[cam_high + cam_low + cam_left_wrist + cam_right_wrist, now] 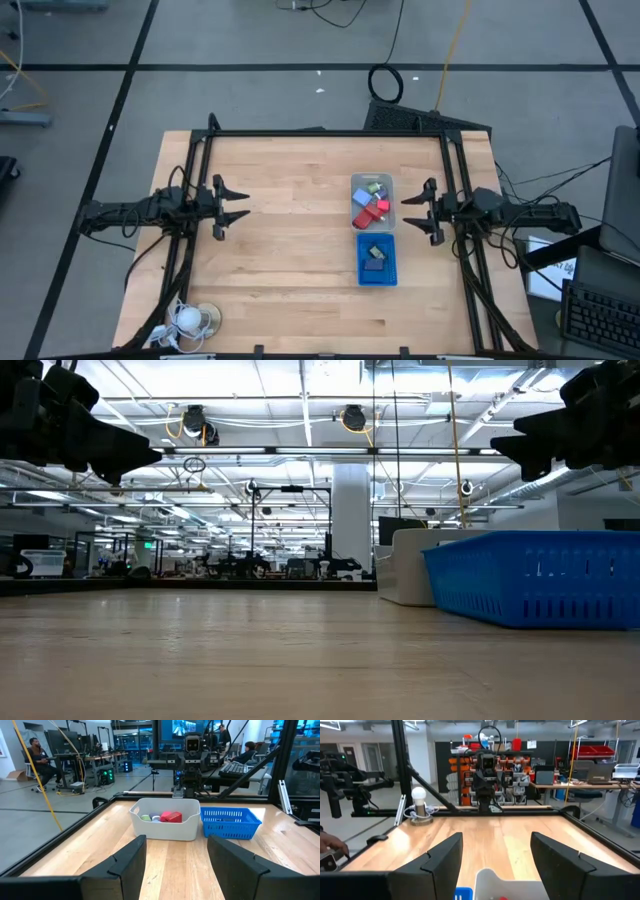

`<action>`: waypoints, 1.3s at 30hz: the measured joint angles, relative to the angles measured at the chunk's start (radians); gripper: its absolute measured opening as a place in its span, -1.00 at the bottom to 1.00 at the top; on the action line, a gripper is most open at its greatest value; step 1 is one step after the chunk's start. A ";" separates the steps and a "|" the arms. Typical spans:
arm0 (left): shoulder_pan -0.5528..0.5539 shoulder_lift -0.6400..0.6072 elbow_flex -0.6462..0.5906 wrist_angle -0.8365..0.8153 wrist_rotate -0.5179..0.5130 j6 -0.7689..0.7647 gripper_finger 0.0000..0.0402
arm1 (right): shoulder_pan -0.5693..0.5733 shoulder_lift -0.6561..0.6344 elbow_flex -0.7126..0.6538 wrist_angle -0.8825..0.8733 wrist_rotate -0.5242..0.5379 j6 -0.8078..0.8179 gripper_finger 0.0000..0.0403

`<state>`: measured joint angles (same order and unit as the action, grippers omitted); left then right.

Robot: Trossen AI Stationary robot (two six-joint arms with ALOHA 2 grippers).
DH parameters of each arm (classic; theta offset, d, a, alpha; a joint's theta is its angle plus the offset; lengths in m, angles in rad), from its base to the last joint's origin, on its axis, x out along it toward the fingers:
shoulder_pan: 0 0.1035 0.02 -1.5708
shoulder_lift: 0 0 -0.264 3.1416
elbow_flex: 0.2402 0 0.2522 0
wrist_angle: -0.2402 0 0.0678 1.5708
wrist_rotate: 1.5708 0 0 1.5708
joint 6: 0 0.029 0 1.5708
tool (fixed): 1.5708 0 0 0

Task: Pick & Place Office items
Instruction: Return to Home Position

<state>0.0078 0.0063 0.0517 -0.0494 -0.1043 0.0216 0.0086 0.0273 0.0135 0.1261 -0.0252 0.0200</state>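
Observation:
The office items lie in two trays at the table's right. Red blocks, a light-blue cube and a green bit rest on the floor of the clear tray. Dark rectangular pieces lie flat in the blue tray on its near side. My left gripper hangs open over the table's left part, level and pointing at the trays, far from them. My right gripper hangs open just right of the clear tray, pointing left, above the tray's rim. Nothing is between either pair of fingers.
A white round thing with a coiled cord stands at the near left corner. A black frame runs along the table's edges. Bare wood lies between the left gripper and the clear tray. People sit at desks beyond the table.

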 joint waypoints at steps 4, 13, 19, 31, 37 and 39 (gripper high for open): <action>0.000 0.000 0.000 0.000 0.000 0.000 0.07 | 0.000 0.000 0.000 -0.019 0.000 0.002 0.13; 0.000 0.000 0.000 0.000 0.000 0.000 0.07 | 0.000 0.000 0.000 -0.059 0.003 0.001 0.11; 0.000 0.000 0.000 0.000 0.000 0.000 0.07 | 0.000 0.000 0.000 -0.090 0.003 0.001 0.13; 0.000 0.000 0.000 0.000 0.000 0.000 0.07 | 0.000 0.000 0.000 -0.090 0.002 -0.030 0.13; 0.000 0.000 0.000 0.000 0.000 0.000 0.07 | 0.000 0.000 0.000 -0.090 0.001 -0.092 0.12; 0.000 0.000 0.000 0.000 0.000 0.000 0.07 | 0.000 0.000 0.000 -0.090 0.001 -0.087 0.11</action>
<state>0.0078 0.0063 0.0517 -0.0494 -0.1040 0.0216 0.0082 0.0276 0.0139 0.0364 -0.0242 -0.0675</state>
